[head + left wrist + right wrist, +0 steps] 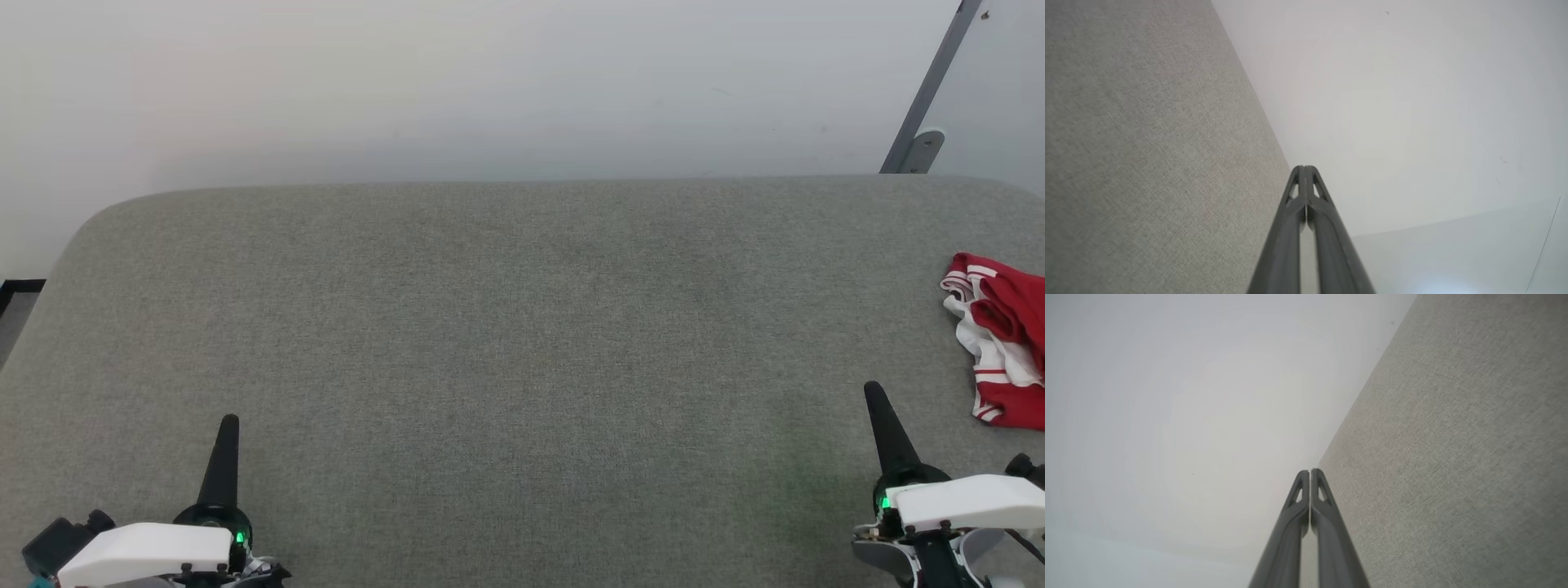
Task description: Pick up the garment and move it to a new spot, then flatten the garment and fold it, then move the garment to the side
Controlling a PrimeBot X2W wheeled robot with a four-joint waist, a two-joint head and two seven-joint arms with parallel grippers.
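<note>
- Left tool (229, 426): I see it at the lower left of the head view, two dark fingers pressed together into a single point, gripping nothing.
- In the left wrist view, the tips touch and only a thin slit shows lower down between the fingers. They point along the line where the counter (522, 327) meets the wall (490, 82).
- Right tool (875, 396): it is at the lower right of the head view, leaning a little to the left, fingers together as well and empty.
- In the right wrist view, the tips meet and point toward the same counter edge, with grey fabric on one side and pale wall on the other.
- The garment (1000, 343) lies crumpled on the counter at the far right of the head view, partly cut off by the frame. I see red cloth with white parts and striped bands.
- It sits just beyond the right tool and to its right, near it but apart.
- The counter is covered in grey fabric and its far left corner is rounded.
- A grey strut (927, 106) slants up the wall at the upper right.
</note>
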